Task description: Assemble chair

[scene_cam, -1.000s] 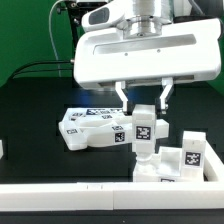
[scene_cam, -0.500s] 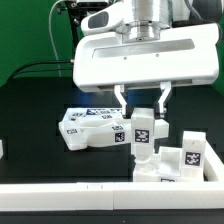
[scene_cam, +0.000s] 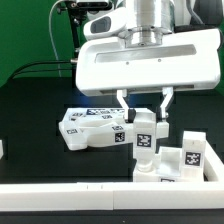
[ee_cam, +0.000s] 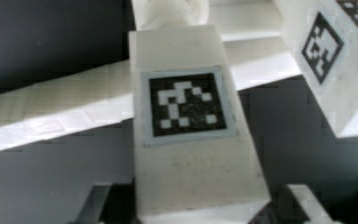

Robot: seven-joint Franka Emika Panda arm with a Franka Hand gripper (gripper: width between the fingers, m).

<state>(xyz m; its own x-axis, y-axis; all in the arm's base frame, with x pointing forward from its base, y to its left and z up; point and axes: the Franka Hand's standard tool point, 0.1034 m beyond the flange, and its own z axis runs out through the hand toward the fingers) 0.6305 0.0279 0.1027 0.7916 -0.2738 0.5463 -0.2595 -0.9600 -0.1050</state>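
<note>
**Gripper closed on the upright chair post**

From where I stand, the gripper point(scene_cam: 144, 102) hangs well above the black table point(scene_cam: 35, 120), closed on the upright post point(scene_cam: 144, 132), a white chair piece with a square tag on its near face. The jaws are closed, one on each side of the top of the post. In the wrist view the dark fingertips point(ee_cam: 300, 205) press on the post from both sides, so the tool is holding it.

The post stands towards the near edge of the table, with its lower end on or in a wider white base block point(scene_cam: 150, 168). I cannot tell whether the two are already joined. Just beside it, on the exterior view's left, lies the flat panel point(scene_cam: 88, 128), which has several tags and seems to touch the post. On the exterior view's right a small block point(scene_cam: 190, 152) with its own tag stands close by. A low white rail point(scene_cam: 80, 192) runs along the near edge.

I judge that the post is held either to lift it or to press it home. The next move calls for a short, straight descent that keeps the post centred. The post is tall and narrow, so a sideways push could tip it against the panel.
</note>
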